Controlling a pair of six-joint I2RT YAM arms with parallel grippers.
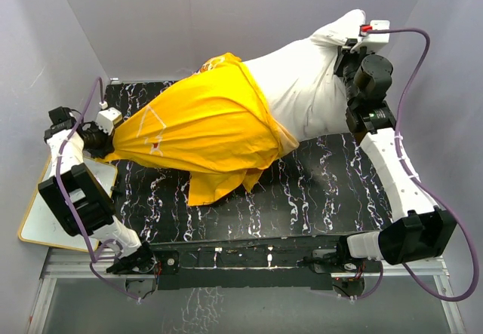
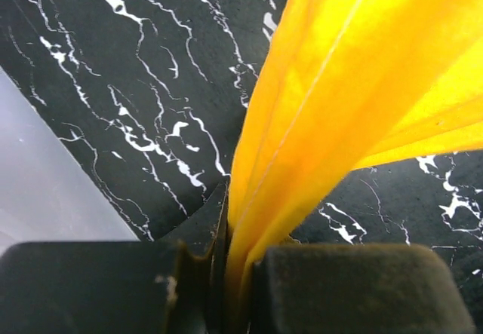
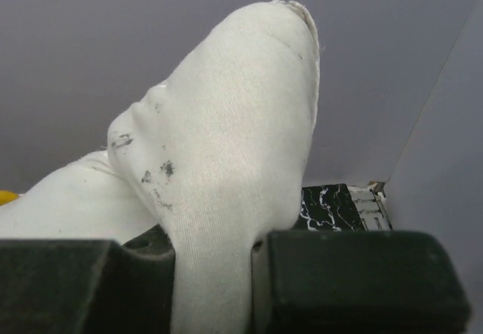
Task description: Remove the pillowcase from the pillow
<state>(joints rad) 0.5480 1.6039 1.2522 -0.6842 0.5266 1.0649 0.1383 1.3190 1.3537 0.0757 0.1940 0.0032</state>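
The yellow pillowcase covers the left half of the off-white pillow, which hangs stretched above the black marbled table. My left gripper is shut on the pillowcase's left end; in the left wrist view the yellow fabric runs taut out of the pinch between the jaws of this gripper. My right gripper is shut on the pillow's bare far-right corner and holds it lifted; the right wrist view shows that white corner rising from between the jaws of the right gripper.
A flat white board with a wooden rim lies off the table's left edge under the left arm. Grey walls close in behind and at both sides. A loose flap of yellow fabric hangs onto the table's middle.
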